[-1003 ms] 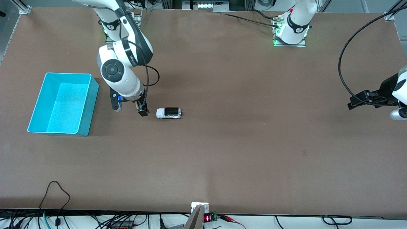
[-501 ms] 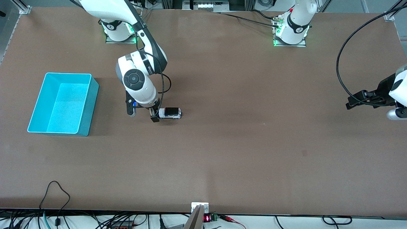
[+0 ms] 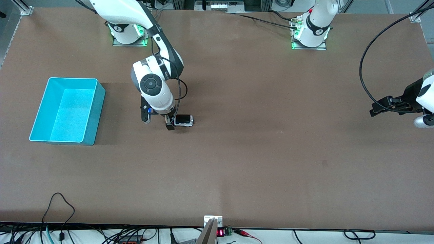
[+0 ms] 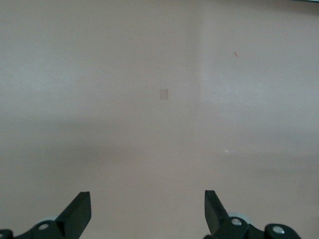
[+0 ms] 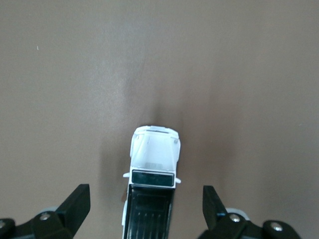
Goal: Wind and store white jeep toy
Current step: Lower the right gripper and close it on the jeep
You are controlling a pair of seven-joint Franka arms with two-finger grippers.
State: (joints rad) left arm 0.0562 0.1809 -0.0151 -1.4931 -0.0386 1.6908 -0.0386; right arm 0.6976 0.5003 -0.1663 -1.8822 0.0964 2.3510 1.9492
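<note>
Near mid-table, well clear of every edge: white jeep toy (image 3: 183,120), upright on its wheels, right gripper (image 5: 144,209) low over one end, fingers spread astride the body. Probably light, rigid, slick plastic; best pinched across the flat doors. Toward the table's end, left gripper (image 4: 148,214) waiting, spread, empty. Teal bin (image 3: 45,105) well apart.

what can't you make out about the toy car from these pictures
- Front view: one end of the toy car is covered by the right pincer and its wrist.
- Right wrist view: the car's rear is cut off by the picture edge.
- Left wrist view: no car, only bare table under the open left pincer.
</note>
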